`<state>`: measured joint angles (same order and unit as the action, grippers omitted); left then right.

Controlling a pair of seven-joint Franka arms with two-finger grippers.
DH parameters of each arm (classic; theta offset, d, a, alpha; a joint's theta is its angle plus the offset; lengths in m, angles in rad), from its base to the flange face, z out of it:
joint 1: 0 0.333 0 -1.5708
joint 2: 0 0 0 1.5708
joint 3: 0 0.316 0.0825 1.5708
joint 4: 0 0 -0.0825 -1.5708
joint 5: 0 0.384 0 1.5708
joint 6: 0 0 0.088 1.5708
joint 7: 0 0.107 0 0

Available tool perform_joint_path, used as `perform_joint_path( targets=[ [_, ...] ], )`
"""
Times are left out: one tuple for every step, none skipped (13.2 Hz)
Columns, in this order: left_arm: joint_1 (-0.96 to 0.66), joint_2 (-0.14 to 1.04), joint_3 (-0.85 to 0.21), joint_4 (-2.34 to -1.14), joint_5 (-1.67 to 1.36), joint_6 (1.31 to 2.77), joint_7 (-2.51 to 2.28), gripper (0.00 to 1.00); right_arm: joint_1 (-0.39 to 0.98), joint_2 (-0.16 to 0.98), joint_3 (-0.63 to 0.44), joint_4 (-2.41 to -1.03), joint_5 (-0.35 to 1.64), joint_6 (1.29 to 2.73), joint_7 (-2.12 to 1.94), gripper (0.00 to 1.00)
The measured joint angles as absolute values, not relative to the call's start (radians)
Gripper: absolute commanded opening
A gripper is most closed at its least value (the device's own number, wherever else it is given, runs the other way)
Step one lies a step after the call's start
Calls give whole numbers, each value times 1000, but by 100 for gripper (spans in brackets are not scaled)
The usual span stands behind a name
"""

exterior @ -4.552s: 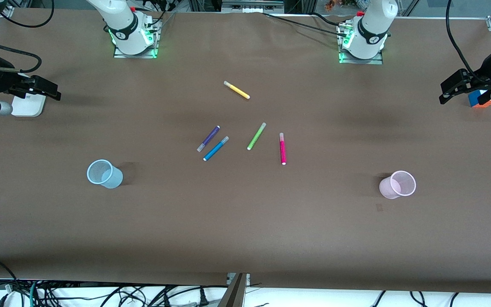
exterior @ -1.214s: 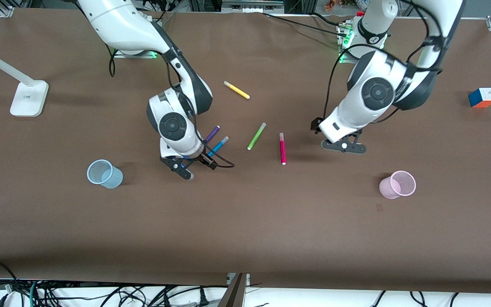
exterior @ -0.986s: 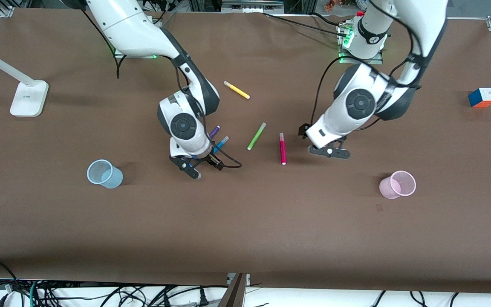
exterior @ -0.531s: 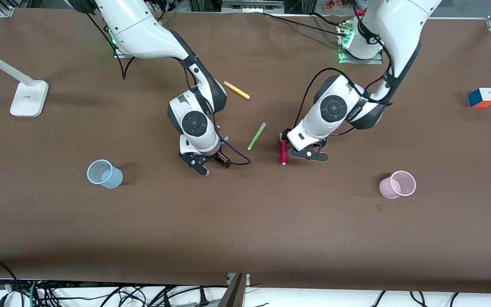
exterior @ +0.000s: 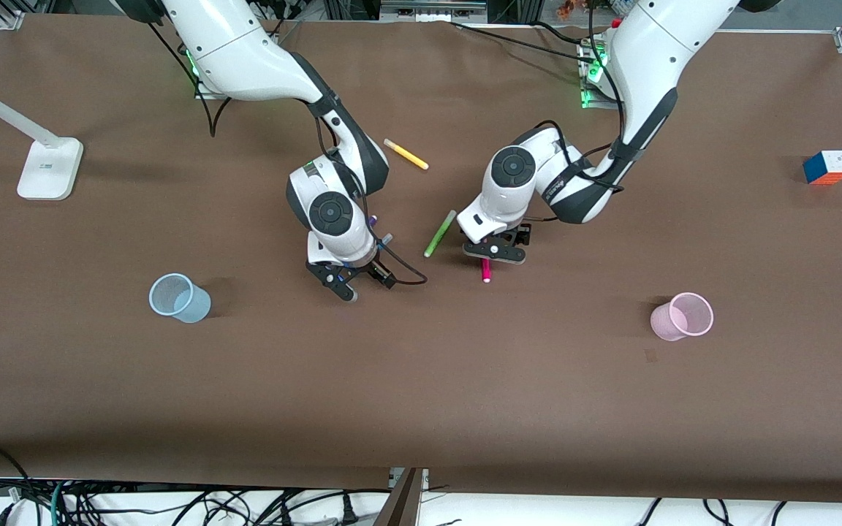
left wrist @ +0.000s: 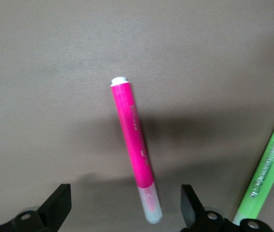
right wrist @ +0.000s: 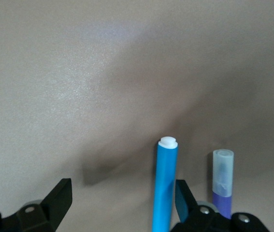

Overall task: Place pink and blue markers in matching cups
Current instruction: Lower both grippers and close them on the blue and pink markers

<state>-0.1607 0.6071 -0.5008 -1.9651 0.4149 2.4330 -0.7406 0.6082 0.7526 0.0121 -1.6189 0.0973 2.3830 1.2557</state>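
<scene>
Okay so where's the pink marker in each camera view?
Front view: pink marker on the table, mostly hidden under the left gripper.
Left wrist view: whole marker between the open fingers.
Right wrist view: not there.
Shared landmark: green marker beside it.

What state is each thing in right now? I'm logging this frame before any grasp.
pink marker: flat on table, between open fingers, not gripped.
blue marker: flat on table, between open fingers, not gripped.
left gripper: open, over the pink marker.
right gripper: open, over the blue marker.
blue cup: upright, empty.
pink cup: upright, empty.
purple marker: flat on table beside the blue marker.
green marker: flat on table.
yellow marker: flat on table.
</scene>
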Motion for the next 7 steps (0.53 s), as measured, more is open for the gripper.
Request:
perform_joint_path(
  targets=[
    [-162, 616, -501, -1965, 415, 2447, -741, 85, 608, 753, 12, -1619, 100, 2382, 1256, 95],
    [-162, 627, -501, -1965, 416, 2461, -741, 76, 608, 755, 12, -1619, 101, 2381, 1256, 95],
    [-162, 636, -502, -1965, 416, 2470, -740, 71, 607, 758, 11, -1620, 101, 2380, 1256, 95],
    [-163, 642, -503, -1965, 417, 2474, -740, 64, 607, 761, 11, -1620, 101, 2377, 1256, 95],
    [-163, 646, -505, -1965, 417, 2474, -740, 29, 607, 765, 11, -1620, 101, 2370, 1256, 95],
    [-164, 648, -508, -1965, 417, 2474, -740, 15, 607, 768, 11, -1620, 101, 2357, 1255, 94],
    [-164, 650, -512, -1965, 417, 2474, -740, 8, 606, 769, 10, -1621, 101, 2342, 1254, 87]
  ],
)
